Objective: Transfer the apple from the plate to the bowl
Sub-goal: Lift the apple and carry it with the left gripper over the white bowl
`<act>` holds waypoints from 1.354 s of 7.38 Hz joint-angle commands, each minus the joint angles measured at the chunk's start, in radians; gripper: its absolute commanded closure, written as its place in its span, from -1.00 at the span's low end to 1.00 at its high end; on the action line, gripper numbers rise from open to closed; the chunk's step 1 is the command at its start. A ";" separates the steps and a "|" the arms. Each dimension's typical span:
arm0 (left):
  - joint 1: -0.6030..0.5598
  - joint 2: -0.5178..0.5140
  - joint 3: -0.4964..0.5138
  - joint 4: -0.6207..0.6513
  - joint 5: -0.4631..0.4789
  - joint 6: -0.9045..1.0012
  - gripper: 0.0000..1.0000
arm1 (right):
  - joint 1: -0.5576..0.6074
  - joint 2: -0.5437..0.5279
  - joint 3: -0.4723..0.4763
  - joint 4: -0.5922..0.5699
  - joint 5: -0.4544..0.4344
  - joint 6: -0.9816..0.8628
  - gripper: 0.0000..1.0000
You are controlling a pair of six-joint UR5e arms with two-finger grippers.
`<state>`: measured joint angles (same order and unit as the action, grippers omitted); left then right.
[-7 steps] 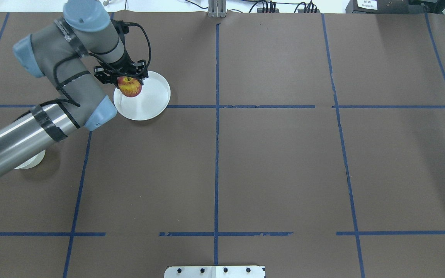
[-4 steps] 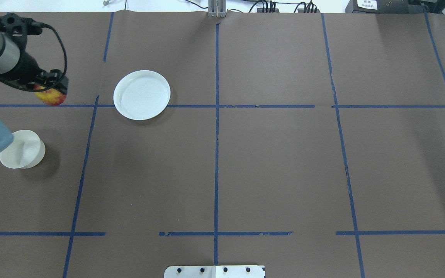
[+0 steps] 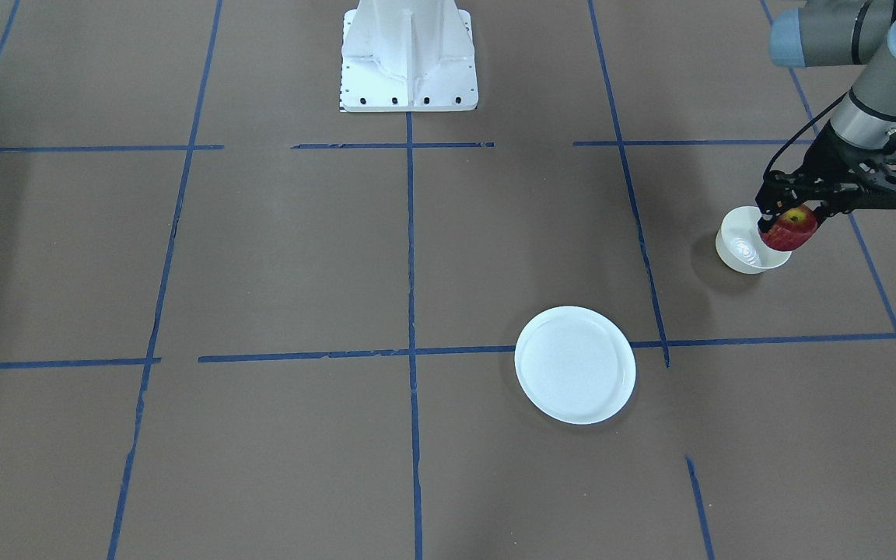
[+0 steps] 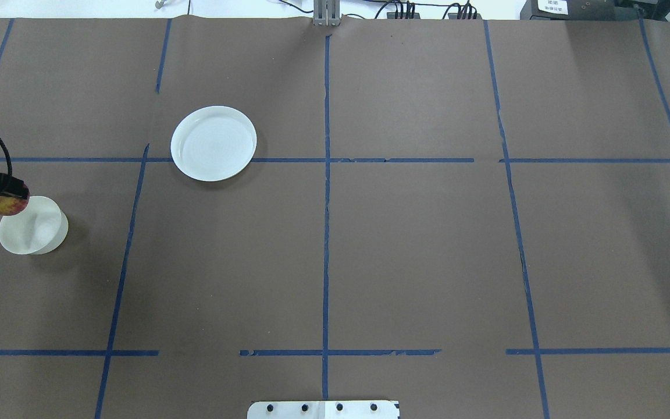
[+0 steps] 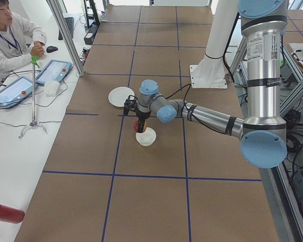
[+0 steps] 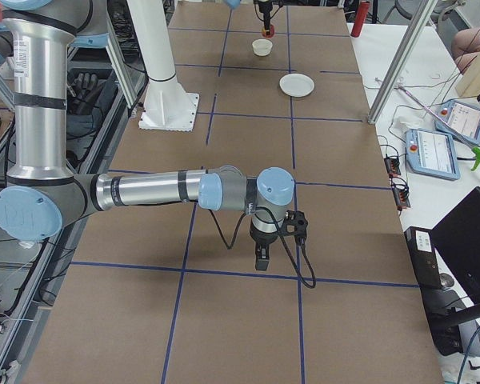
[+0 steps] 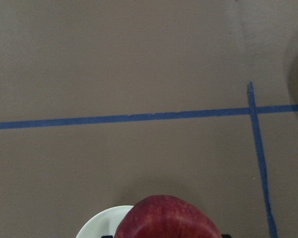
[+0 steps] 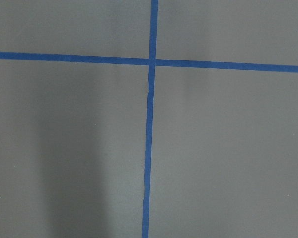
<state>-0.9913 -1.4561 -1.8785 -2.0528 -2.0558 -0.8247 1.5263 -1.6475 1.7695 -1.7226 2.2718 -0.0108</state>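
Note:
My left gripper [image 3: 787,222] is shut on the small red apple [image 3: 792,230] and holds it just above the small deep white bowl [image 3: 737,250], over the bowl's rim on the outer side. In the overhead view the apple [image 4: 4,205] hangs at the far-left edge of the bowl [image 4: 37,228]. The left wrist view shows the apple [image 7: 168,218] over the bowl's rim [image 7: 97,229]. The flat white plate [image 4: 213,143] lies empty, further into the table. My right gripper [image 6: 261,260] shows only in the exterior right view; I cannot tell whether it is open or shut.
The brown table cover carries a grid of blue tape lines [image 4: 326,174]. The robot's white base [image 3: 409,54] stands at the table's near edge. An operator [image 5: 10,35] sits beyond the table's far side with tablets.
My left arm lifted the apple off the plate, swung it left, then drew it back toward the robot to just above the bowl. The plate now lies empty.

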 commanded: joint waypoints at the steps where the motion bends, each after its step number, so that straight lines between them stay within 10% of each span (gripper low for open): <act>1: 0.013 0.011 0.045 -0.049 0.002 -0.036 1.00 | 0.000 0.000 0.001 0.000 0.000 0.000 -1.00; 7: 0.115 0.002 0.140 -0.193 0.000 -0.136 1.00 | 0.000 0.000 -0.001 0.000 0.000 0.000 -1.00; 10: 0.118 0.002 0.147 -0.191 0.002 -0.131 -0.70 | 0.000 0.000 -0.001 0.000 0.000 0.000 -1.00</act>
<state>-0.8753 -1.4541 -1.7365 -2.2449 -2.0546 -0.9570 1.5263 -1.6475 1.7687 -1.7227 2.2718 -0.0107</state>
